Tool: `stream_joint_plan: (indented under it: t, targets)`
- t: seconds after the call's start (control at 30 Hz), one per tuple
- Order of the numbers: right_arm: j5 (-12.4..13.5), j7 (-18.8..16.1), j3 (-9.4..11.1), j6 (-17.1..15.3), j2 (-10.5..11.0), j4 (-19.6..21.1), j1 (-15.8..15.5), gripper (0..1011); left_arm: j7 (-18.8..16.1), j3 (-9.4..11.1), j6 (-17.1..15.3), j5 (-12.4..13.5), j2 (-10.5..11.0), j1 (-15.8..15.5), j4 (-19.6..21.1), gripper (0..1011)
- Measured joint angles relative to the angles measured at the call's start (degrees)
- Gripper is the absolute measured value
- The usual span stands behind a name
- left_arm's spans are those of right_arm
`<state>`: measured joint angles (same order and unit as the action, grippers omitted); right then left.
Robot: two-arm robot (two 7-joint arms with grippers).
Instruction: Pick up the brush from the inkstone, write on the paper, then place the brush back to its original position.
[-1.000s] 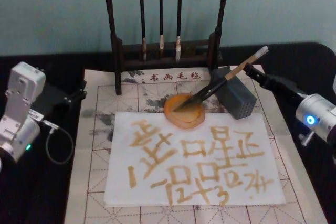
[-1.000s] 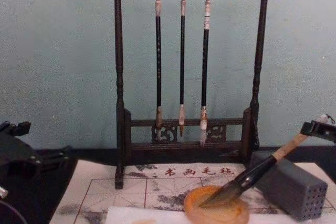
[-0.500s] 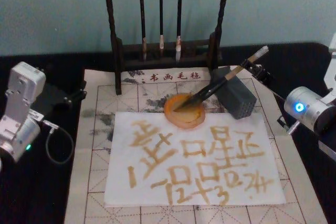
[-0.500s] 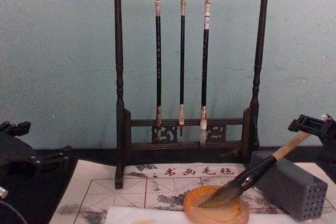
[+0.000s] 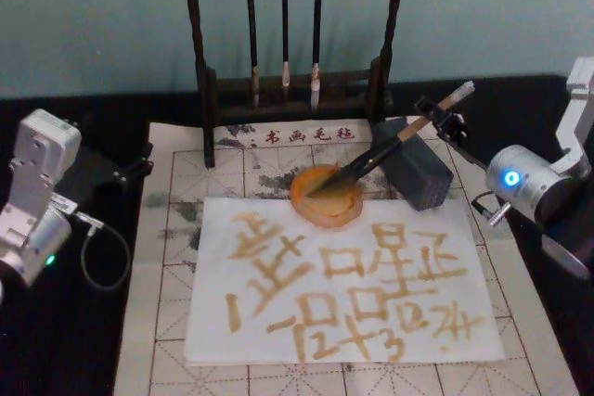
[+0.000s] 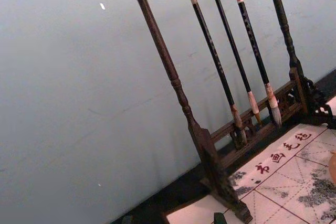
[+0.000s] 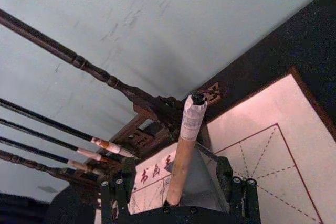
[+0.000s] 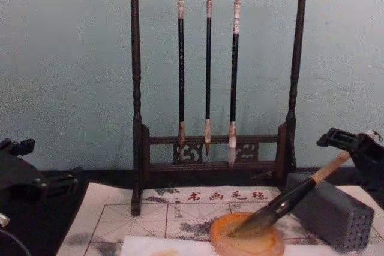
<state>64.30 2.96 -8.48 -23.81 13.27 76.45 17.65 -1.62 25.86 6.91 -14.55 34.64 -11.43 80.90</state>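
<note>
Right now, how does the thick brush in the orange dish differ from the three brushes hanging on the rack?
The brush leans, tuft in the inkstone, handle over the grey block, inside the open right gripper; the hanging brushes hang upright from the rack. The brush is thick with a tan handle; the hanging brushes are thin and black-handled. All have pale end caps.

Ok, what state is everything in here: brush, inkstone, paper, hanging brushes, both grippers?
brush: tuft lying in the inkstone, handle leaning on the grey block, not lifted.
inkstone: on the mat, holding the tuft.
paper: flat, covered in tan characters.
three thin brushes: hanging on the rack.
right gripper: open, straddling the brush's upper handle.
left gripper: parked beside the mat's left edge.
</note>
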Motion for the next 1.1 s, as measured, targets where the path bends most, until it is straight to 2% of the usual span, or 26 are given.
stream_joint_plan:
  t: [0.43,1.1]
  targets:
    - [2.36,0.22,-1.17,1.51,-0.55,-3.55,2.63,1000,0.00,0.00,0.00,0.00,0.00,0.00,0.00,1001]
    - [5.35,1.91,-2.39,3.08,-0.31,-4.54,3.19,1000,0.00,0.00,0.00,0.00,0.00,0.00,0.00,1001]
